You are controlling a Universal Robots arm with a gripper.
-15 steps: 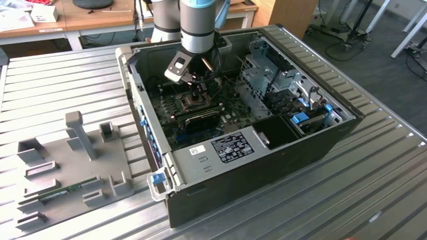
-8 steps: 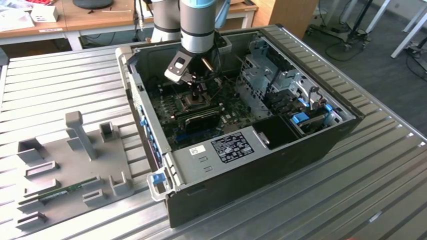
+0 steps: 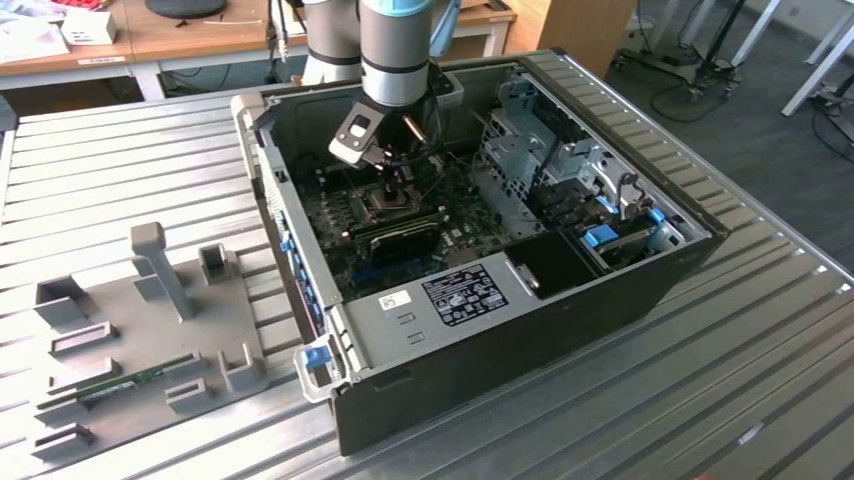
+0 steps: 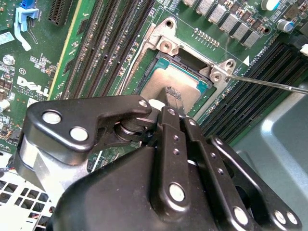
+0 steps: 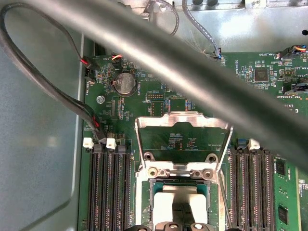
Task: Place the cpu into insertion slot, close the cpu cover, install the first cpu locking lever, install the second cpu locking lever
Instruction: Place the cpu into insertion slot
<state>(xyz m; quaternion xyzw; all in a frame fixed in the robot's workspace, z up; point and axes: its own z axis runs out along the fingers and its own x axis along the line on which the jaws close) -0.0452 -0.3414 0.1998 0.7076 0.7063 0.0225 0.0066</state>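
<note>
Your end effector (image 4: 173,96), closed narrow and holding nothing, meets the top of the cpu (image 4: 159,82), which lies in the insertion slot (image 4: 161,33). Press lightly and squarely. The cpu cover (image 5: 182,119) stands open.

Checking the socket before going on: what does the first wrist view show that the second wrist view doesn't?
First wrist view: the cover raised open at the edge of the slot, and a coin battery. Second wrist view: the black linkage of the gripper up close, and a blue clip. Both: the cpu lying in the slot, the gripper over it, memory slots on either side.
</note>
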